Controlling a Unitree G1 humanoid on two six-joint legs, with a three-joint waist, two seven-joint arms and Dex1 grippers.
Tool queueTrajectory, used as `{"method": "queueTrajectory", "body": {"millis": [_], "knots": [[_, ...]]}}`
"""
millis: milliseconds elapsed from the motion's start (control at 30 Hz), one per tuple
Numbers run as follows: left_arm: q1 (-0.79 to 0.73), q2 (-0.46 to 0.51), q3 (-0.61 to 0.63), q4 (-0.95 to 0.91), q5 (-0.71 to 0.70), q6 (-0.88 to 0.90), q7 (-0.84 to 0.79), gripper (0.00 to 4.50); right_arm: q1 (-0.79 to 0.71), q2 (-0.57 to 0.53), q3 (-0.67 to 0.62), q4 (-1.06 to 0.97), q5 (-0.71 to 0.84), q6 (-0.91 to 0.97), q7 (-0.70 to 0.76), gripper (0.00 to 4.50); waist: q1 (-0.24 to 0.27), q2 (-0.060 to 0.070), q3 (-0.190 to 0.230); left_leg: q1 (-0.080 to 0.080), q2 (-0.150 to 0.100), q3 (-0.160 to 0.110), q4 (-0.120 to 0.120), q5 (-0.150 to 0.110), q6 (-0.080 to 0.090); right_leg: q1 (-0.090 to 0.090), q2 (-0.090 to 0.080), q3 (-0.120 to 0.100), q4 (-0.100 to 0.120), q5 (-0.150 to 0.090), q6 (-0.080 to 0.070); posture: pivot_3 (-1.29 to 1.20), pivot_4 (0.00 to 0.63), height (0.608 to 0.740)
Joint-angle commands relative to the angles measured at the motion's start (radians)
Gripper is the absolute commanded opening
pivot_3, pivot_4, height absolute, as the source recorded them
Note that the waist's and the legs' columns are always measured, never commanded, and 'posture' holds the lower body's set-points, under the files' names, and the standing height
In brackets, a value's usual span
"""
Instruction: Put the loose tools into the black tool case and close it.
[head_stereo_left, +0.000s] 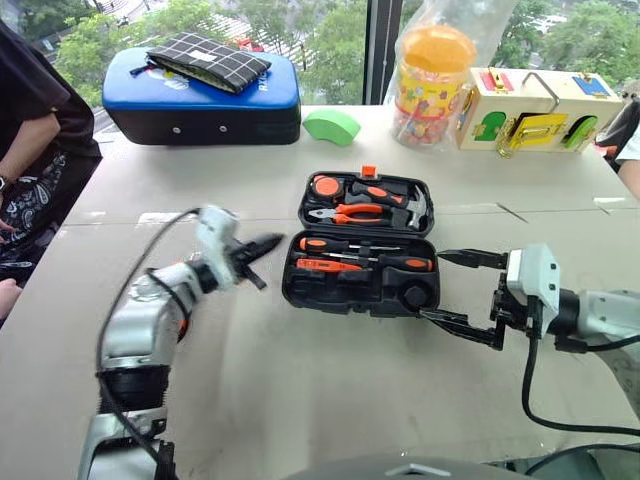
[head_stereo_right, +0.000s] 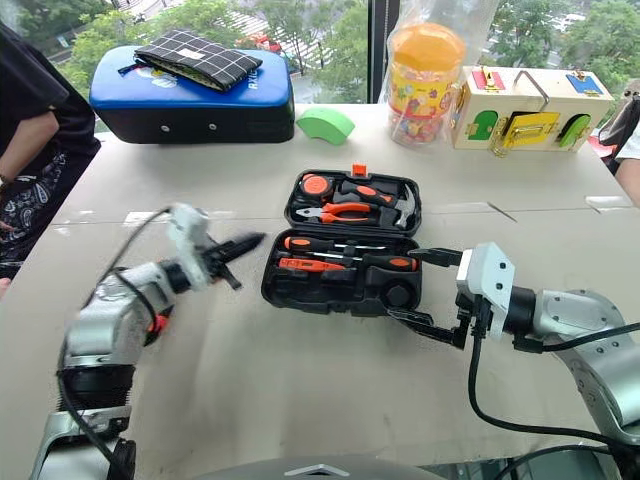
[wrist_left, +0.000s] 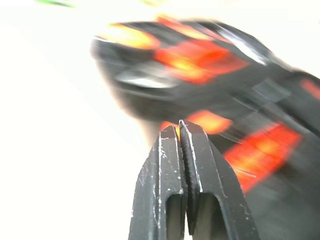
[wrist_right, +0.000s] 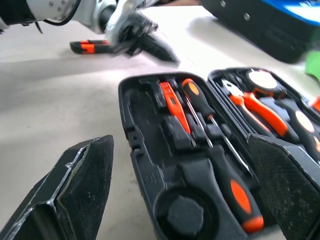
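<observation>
Beige tabletop (head_stereo_left: 300, 400) before a window, bearing the black tool case (head_stereo_left: 362, 245), which lies open at centre. Its far half holds orange-handled pliers (head_stereo_left: 352, 212), a hammer (head_stereo_left: 412, 205) and a round tape measure (head_stereo_left: 326, 186); its near half holds two screwdrivers (head_stereo_left: 365, 258), a thin orange flat tool (head_stereo_left: 325, 265) and a dark tape ring (head_stereo_left: 414, 296). Left pincer (head_stereo_left: 268, 243), pressed together and holding nothing, hangs just left of the case. Right pincer (head_stereo_left: 452, 288), spread wide, flanks the case's right end. One orange-and-black tool (wrist_right: 90, 47) lies loose on the tabletop, beyond the left arm in the right wrist view. Behind the case: blue-topped padded case (head_stereo_left: 200, 98), green block (head_stereo_left: 331, 125), yellow-lidded jar (head_stereo_left: 432, 85), wooden latch box (head_stereo_left: 530, 110).
</observation>
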Motion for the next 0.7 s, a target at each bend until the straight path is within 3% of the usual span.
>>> {"method": "queueTrajectory", "body": {"millis": [33,267,467,567,700], "knots": [[0.108,-0.023,0.11,-0.198,0.003,0.076,0.185,1.12,-0.033,0.012,0.019,0.02,-0.001,-0.035,0.025,4.35,0.0,0.0,0.0,0.0,0.0,0.0,0.0,0.0,0.0,0.0,0.0,0.0,0.0,0.0,0.0,0.0,0.15,0.74],[0.275,-0.086,0.154,-0.458,0.017,0.32,0.45,4.45,-0.089,0.015,0.048,0.074,-0.001,-0.057,0.079,4.35,0.025,-0.003,0.002,0.0,0.0,0.0,0.001,0.0,-0.001,0.001,0.0,0.0,0.0,0.0,0.0,0.0,0.15,0.74],[0.373,-0.082,0.1,-0.44,0.035,0.354,0.455,4.48,-0.108,0.012,0.045,0.086,0.004,-0.053,0.104,4.35,0.028,-0.003,0.002,0.0,0.0,0.0,0.0,-0.001,-0.001,0.0,0.0,0.001,-0.001,-0.002,-0.003,0.0,0.15,0.74],[0.373,-0.086,0.082,-0.4,0.048,0.316,0.443,3.71,-0.099,0.006,0.038,0.079,0.005,-0.049,0.11,4.35,0.03,-0.001,0.002,0.0,0.0,0.0,0.0,-0.001,-0.001,0.0,0.0,0.001,-0.001,-0.002,-0.003,0.0,0.15,0.74],[0.376,-0.083,0.076,-0.377,0.06,0.258,0.422,1.91,-0.071,-0.004,0.015,0.052,0.018,-0.041,0.103,4.35,0.03,0.0,0.002,0.0,0.0,0.0,0.0,-0.001,-0.001,0.0,0.0,0.001,-0.001,-0.002,-0.004,0.0,0.15,0.74]]}}
